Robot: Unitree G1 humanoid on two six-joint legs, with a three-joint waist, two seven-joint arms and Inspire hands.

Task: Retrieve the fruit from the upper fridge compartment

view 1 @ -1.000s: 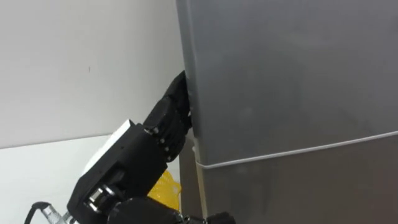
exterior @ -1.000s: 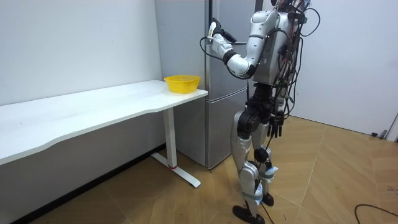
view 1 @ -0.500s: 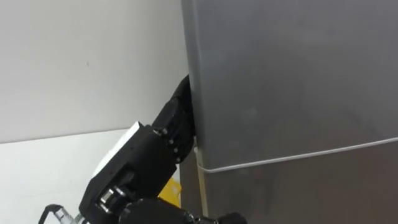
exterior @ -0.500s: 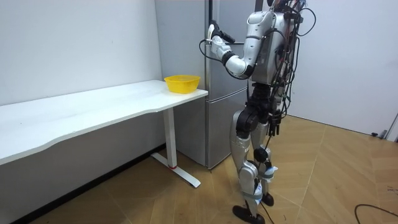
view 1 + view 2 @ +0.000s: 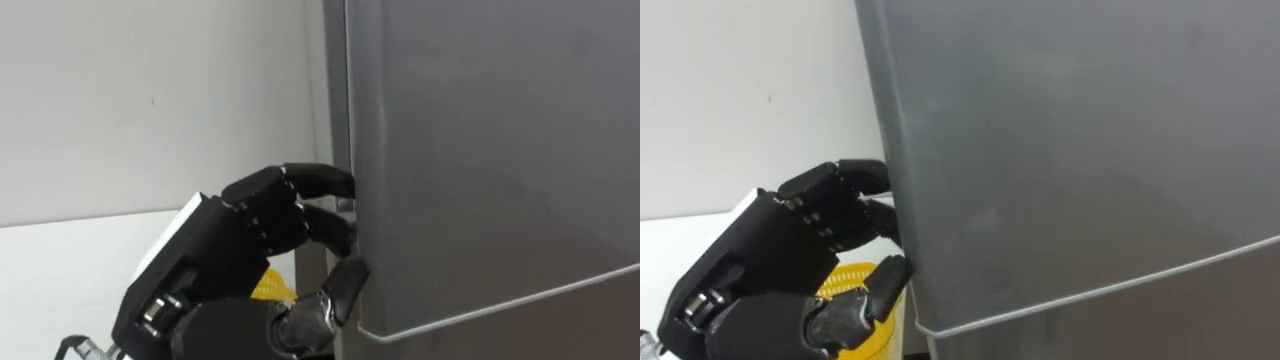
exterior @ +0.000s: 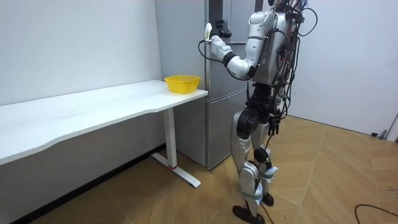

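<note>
Upper fridge door (image 5: 480,150) fills our view from 12 to 4 o'clock and is cracked ajar at its left edge. Our left hand (image 5: 265,215) is at 8 o'clock, fingers (image 5: 320,180) hooked round that edge and thumb against it, so it is gripping the door. Yellow bowl (image 5: 265,288) peeks out below the hand, on the white table (image 6: 93,109) at our 7 o'clock.

i see a yellow bowl (image 6: 182,83) sitting at one end of the white table (image 6: 93,109), which runs along the pale wall (image 6: 74,43).
</note>
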